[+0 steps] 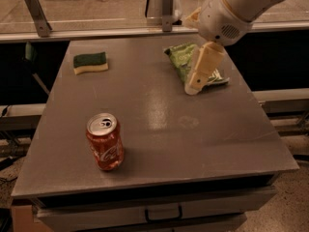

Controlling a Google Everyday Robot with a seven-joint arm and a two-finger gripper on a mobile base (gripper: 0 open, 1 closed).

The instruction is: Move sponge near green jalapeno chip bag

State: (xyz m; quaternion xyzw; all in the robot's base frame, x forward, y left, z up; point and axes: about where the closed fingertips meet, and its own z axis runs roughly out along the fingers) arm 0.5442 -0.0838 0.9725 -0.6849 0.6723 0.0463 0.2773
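Note:
The sponge (90, 63), dark green on top with a pale yellow base, lies flat at the far left of the grey table (193, 139). The green jalapeno chip bag (179, 58) lies flat at the far right, partly hidden behind my arm. My gripper (192, 87) hangs from the white arm (227, 8) and sits above the near part of the bag, far to the right of the sponge. It holds nothing that I can see.
A red soda can (104, 141) stands upright at the front left of the table. A metal rail with posts (36, 7) runs behind the table's far edge. A drawer with a handle (163, 212) sits under the front edge.

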